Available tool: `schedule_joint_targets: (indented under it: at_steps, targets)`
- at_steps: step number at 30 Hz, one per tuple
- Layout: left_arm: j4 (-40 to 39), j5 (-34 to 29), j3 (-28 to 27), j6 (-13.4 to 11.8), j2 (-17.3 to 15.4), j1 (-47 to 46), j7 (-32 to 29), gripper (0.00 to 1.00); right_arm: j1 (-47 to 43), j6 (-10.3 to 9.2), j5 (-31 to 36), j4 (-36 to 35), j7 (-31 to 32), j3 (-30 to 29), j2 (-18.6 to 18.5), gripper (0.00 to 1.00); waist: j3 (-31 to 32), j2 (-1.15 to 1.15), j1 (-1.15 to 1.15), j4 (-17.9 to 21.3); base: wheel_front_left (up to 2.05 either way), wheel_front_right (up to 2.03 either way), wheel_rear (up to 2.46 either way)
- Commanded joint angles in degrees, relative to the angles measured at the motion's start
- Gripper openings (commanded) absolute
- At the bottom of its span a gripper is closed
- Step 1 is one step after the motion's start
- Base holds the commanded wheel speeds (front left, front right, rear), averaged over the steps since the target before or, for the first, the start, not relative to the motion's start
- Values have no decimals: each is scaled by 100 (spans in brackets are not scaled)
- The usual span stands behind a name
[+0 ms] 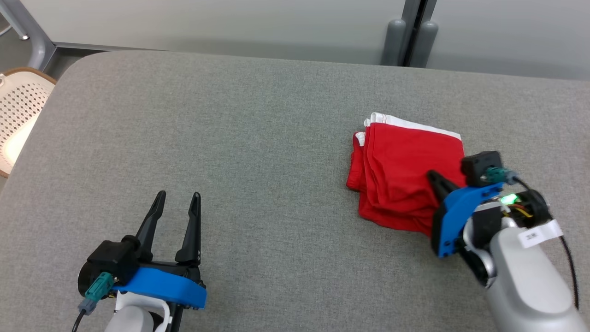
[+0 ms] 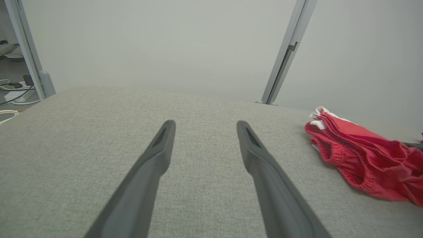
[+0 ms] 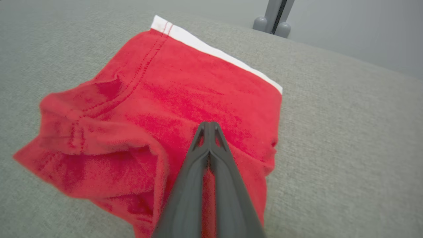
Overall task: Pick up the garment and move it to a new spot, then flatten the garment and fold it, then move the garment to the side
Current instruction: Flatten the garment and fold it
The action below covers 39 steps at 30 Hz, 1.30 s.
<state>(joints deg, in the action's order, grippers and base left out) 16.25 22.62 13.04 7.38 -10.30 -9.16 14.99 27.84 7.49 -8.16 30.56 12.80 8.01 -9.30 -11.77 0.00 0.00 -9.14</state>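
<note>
Folded red garment (image 1: 396, 175) lies on the right of a grey fabric table (image 1: 258, 138); its long axis runs away from the robot, white band (image 1: 415, 125) at the far end; right gripper (image 3: 209, 125) clenched and empty over it; left gripper (image 1: 177, 198) released, well apart.

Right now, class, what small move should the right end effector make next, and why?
Probably a short opening, to be ready to grip the cloth. The right end effector is shut and empty over the red garment, fabric showing between its fingers, and the cloth lies on the grey table. The left end effector is open, well apart.
</note>
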Motion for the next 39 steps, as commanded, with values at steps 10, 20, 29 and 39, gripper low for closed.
schedule_joint_targets:
  at_steps: [10,20,29,39]
  targets:
    - [55,21,-80,8,-21,176,22,100,-679,1,-577,-413,-62,1574,413,0,248,0,0,85,0,0,0]
    - [131,42,-240,8,-29,340,22,100,-1289,1,-1299,-1313,-377,2054,517,68,532,0,0,303,0,0,0]
    - [173,-22,-463,5,-53,613,22,100,-1974,1,-709,-2305,-1163,351,584,100,851,0,0,579,0,0,0]
    - [186,-50,-600,3,-87,669,22,100,-2352,1,-203,-2617,-1231,-1020,607,100,893,0,0,762,0,0,0]
